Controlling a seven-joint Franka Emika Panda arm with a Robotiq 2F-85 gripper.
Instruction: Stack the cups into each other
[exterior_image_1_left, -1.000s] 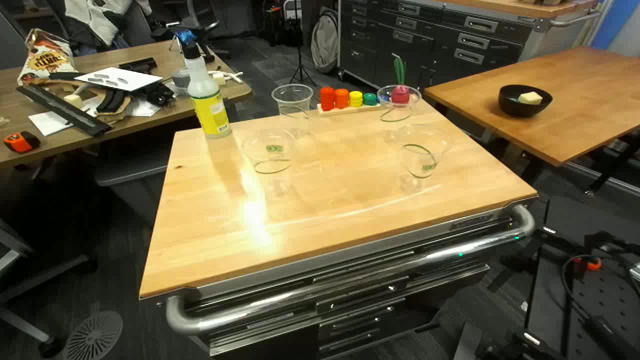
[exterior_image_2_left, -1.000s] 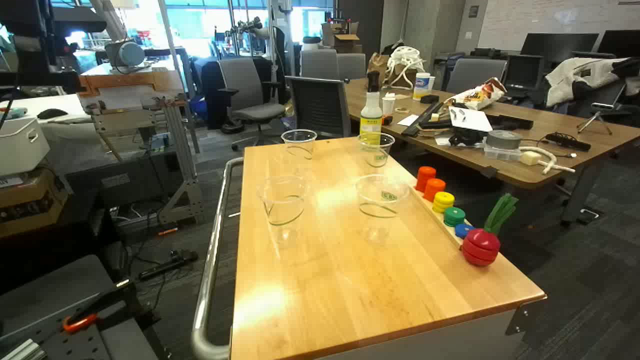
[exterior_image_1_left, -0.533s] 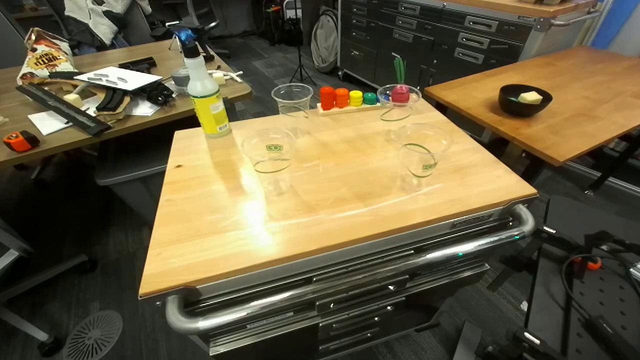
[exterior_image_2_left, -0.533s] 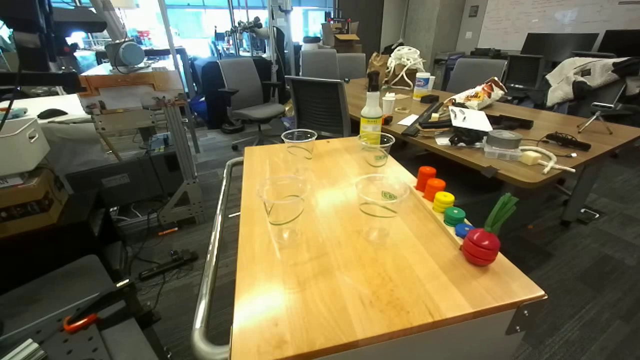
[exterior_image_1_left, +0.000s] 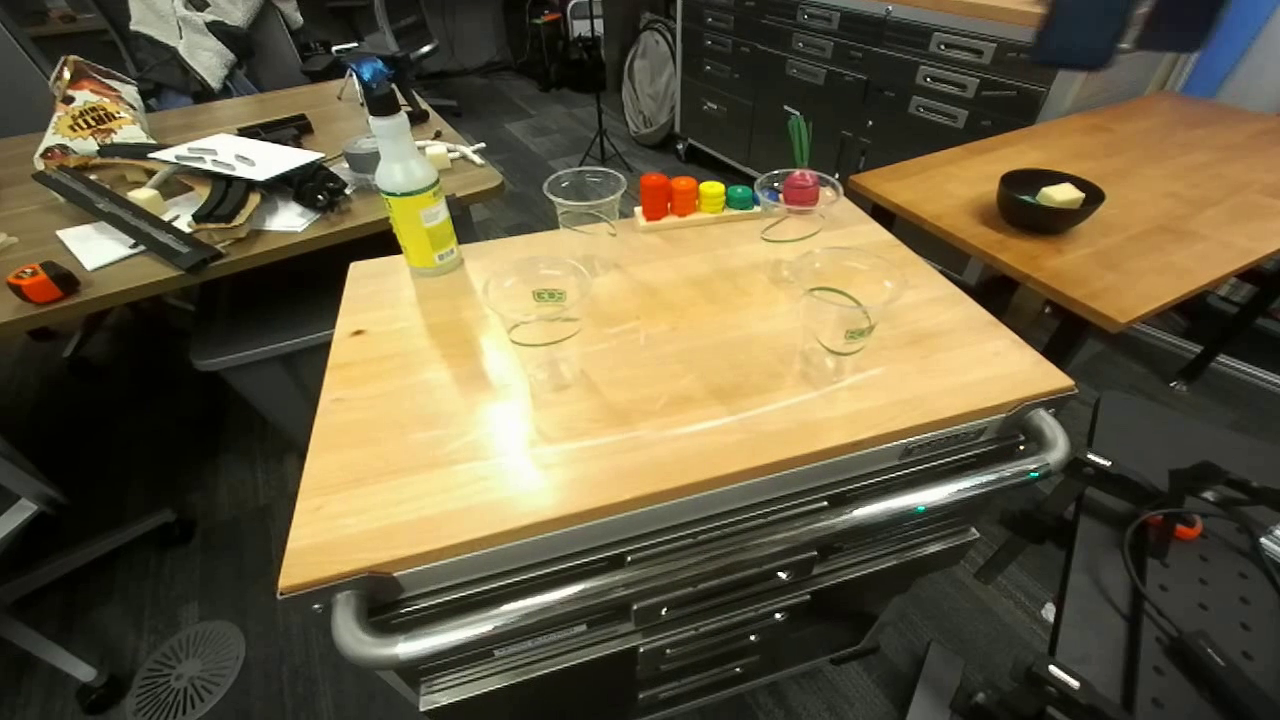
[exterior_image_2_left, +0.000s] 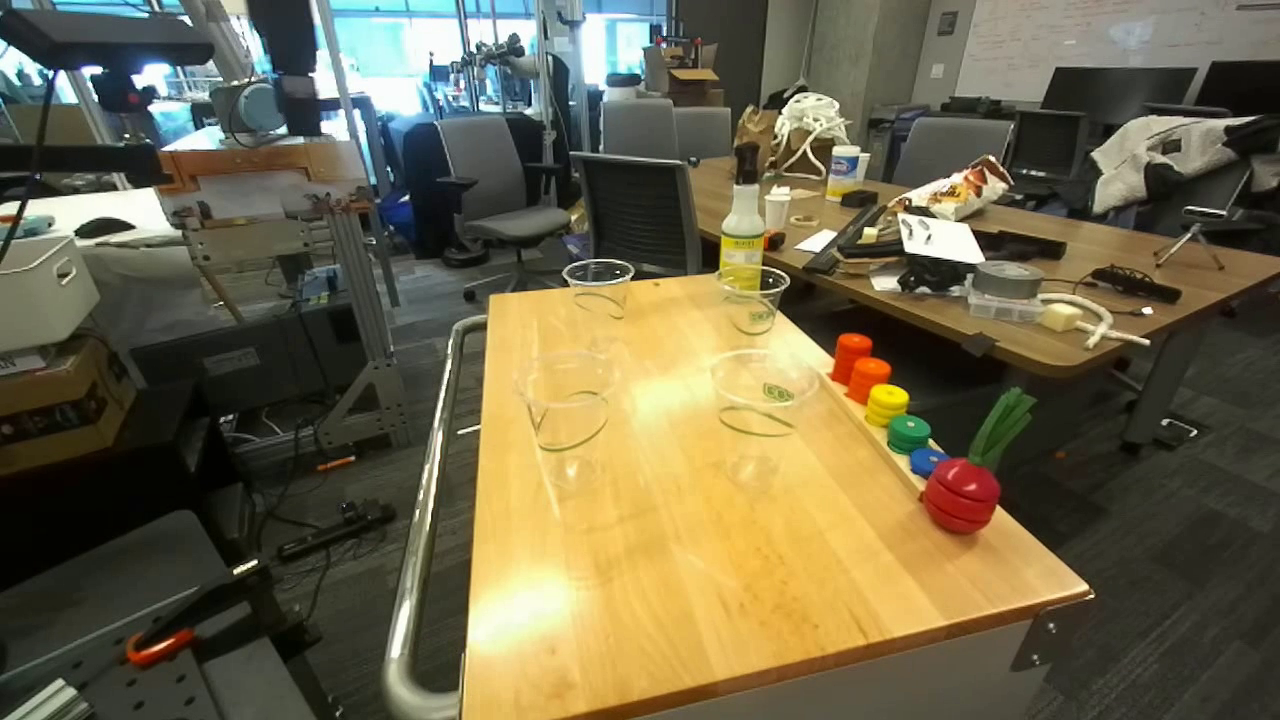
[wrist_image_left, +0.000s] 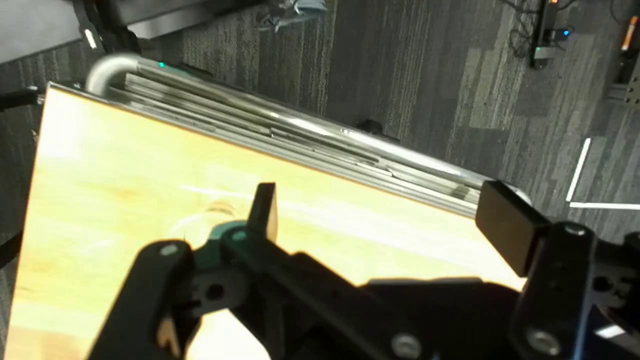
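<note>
Hovering hand (wrist_image_left: 386, 220), fingers (wrist_image_left: 509, 231) wide apart

In an exterior view I have cups (exterior_image_1_left: 548, 296) on my table (exterior_image_1_left: 420, 450) at two, four, eight and ten o'clock, a bottle (exterior_image_1_left: 425, 225) beyond at ten, blocks (exterior_image_1_left: 711, 197) on a board (exterior_image_1_left: 700, 219) at twelve, a vegetable (exterior_image_1_left: 799, 150) at one.

"ECO" in green on a clear cup (exterior_image_2_left: 758, 418)

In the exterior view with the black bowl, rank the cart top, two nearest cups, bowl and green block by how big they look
Largest first:
Cart top
Near left cup and near right cup, too alike to rank
Black bowl
Green block
</note>
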